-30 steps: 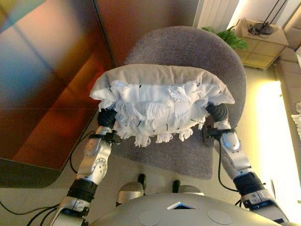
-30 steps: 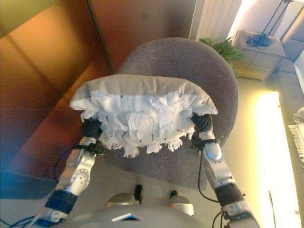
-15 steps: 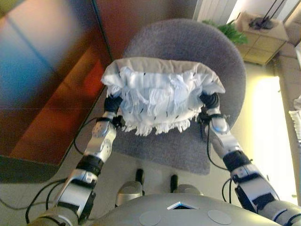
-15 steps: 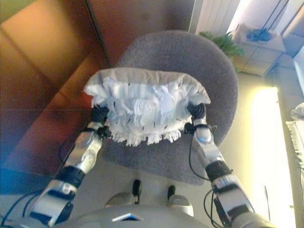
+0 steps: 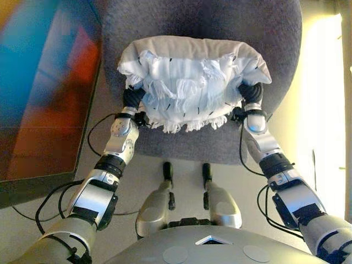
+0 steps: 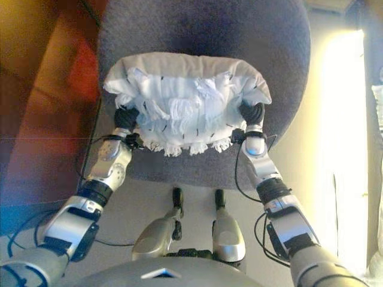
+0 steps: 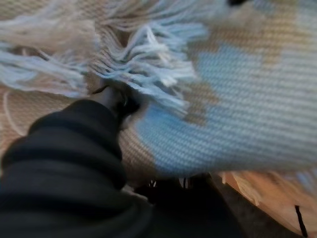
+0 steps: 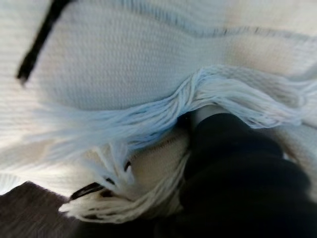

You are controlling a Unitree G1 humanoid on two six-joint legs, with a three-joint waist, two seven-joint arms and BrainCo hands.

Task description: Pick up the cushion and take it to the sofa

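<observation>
Cushion [image 5: 192, 82] now held lower over the grey chair [image 5: 275, 33], between left hand [image 5: 132, 99] and right hand [image 5: 252, 93], finger state hidden under fringe; not yet carried to sofa.

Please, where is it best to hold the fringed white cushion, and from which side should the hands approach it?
Probably at its two short ends, from below and outside. The cushion is wide, soft and saggy, so support at both ends should keep it level above the grey chair. The left robot hand and right robot hand already sit there, their fingers hidden in the fringe.
</observation>
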